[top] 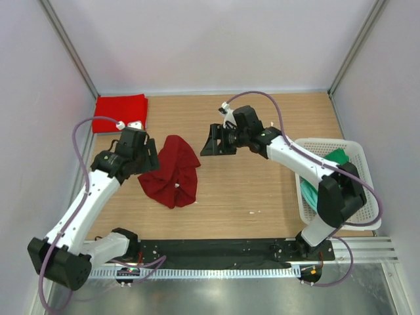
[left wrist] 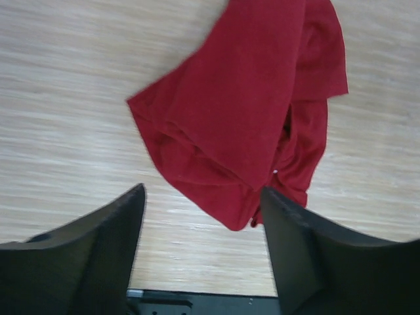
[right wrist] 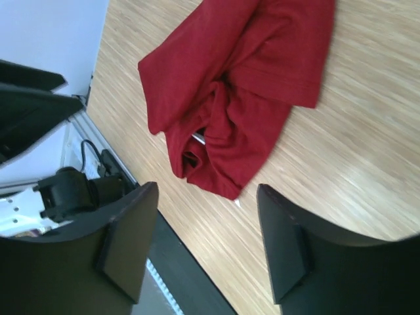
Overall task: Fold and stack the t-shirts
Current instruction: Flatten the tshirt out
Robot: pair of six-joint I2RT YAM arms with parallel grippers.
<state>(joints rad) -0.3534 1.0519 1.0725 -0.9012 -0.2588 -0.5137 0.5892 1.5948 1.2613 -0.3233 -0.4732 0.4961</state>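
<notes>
- The maroon shirt (top: 172, 174) lies crumpled in a loose heap on the table (top: 262, 190), left of the middle, with nothing gripping it.
- A white basket (top: 371, 190) sits at the right edge. It holds a teal shirt (top: 307, 191) and, farther back, a green shirt (top: 338, 156).
- The left gripper (top: 146, 161) is at the heap's left edge. Its wrist view shows the jaws spread wide and empty above the wood, with the maroon cloth (left wrist: 243, 111) just beyond the fingertips.
- The right gripper (top: 216, 144) is to the right of the heap's far end, clear of it. Its jaws are also spread and empty.
- A red shirt (top: 120, 113) lies folded flat in the far left corner.
</notes>
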